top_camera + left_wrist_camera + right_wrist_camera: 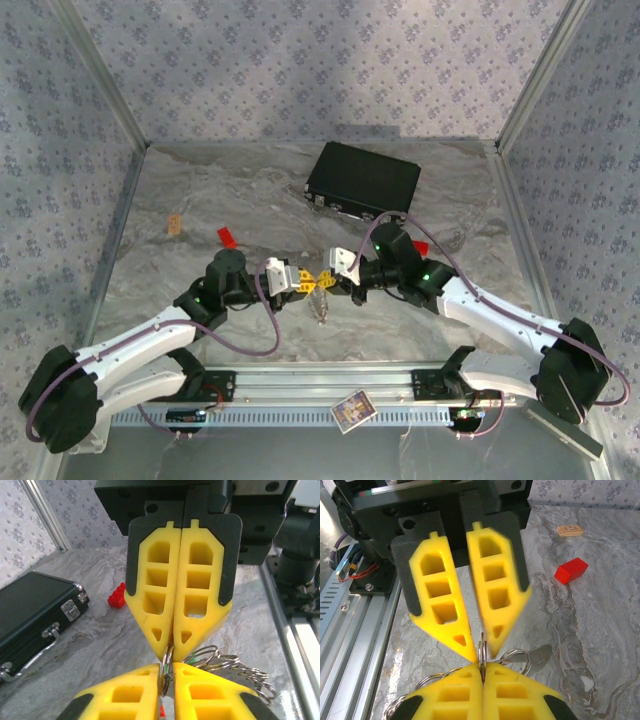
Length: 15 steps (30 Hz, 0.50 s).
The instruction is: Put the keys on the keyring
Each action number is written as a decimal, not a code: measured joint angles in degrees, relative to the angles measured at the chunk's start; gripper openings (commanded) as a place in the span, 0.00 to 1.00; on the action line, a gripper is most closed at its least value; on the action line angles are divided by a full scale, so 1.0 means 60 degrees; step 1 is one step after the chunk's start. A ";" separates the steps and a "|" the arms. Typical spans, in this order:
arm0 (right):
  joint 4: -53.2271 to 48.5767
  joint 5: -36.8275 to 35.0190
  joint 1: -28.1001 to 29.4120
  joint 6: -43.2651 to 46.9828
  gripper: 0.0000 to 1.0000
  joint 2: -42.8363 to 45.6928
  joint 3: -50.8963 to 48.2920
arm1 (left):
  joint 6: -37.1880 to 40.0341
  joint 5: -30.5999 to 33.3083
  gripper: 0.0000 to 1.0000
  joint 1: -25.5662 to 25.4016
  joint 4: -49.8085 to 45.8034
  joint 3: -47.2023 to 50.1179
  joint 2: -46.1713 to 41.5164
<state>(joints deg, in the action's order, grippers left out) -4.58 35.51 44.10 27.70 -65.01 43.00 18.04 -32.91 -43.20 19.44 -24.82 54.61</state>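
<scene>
Keyring [322, 302] sits mid-table, pinched right where the two hands meet. Its loose silver loops and chain trail toward the near edge, and I can't tell whether they touch the table [200, 200].

Left to right, top view:
- A small tan piece [175, 224] lies far left, with a red block [228, 237] next to it. Both are well apart from the action.
- Left hand [309, 284]: the right wrist view shows its yellow fingers apart and one of them blurred. The ring edge runs up between the tips, so this is not a firm clamp.
- Right hand [331, 284]: its fingers are pressed together on the ring's edge. The left wrist view shows no gap between them.
- A black case [362, 180] sits behind the right arm, closed and untouched.

Keys [189, 656] are barely visible. A green sliver shows among the loops, and a red speck sits low between the left hand's own fingers. These are likely the key heads, but too much is hidden to say whether either is threaded. A flat metal blade [540, 655] pokes out beside the loops in the right wrist view.

Step, as a judgement: this looks like a mid-air regrasp or handover of the ring, with the right hand holding and the left hand loose. No threading is confirmed.

For the next move, the right hand needs to hold the ring steady. The left hand needs a clean pinch on one key head or on the ring's open end, then fine alignment of the key's hole to the wire. There's a slip risk, because the grip is only on a thin edge.
</scene>
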 measured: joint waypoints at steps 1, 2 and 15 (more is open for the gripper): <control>-0.0109 -0.0036 0.0036 0.0047 0.00 -0.0004 0.0011 | 0.0025 0.0076 0.23 0.0000 -0.0098 0.0000 -0.0025; -0.0262 -0.0106 0.0080 0.0113 0.00 -0.0011 0.0051 | 0.0066 0.0182 0.23 0.0000 -0.0248 -0.0011 -0.0062; -0.2656 -0.1851 0.0831 0.1253 0.00 -0.0852 0.1847 | 0.0787 0.0667 0.20 -0.0007 -0.2000 -0.0772 -0.0084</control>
<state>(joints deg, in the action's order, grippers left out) -20.51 24.40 49.08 35.22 -70.13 54.08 22.76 -28.91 -43.24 7.44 -29.45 54.11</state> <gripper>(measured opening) 0.051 0.211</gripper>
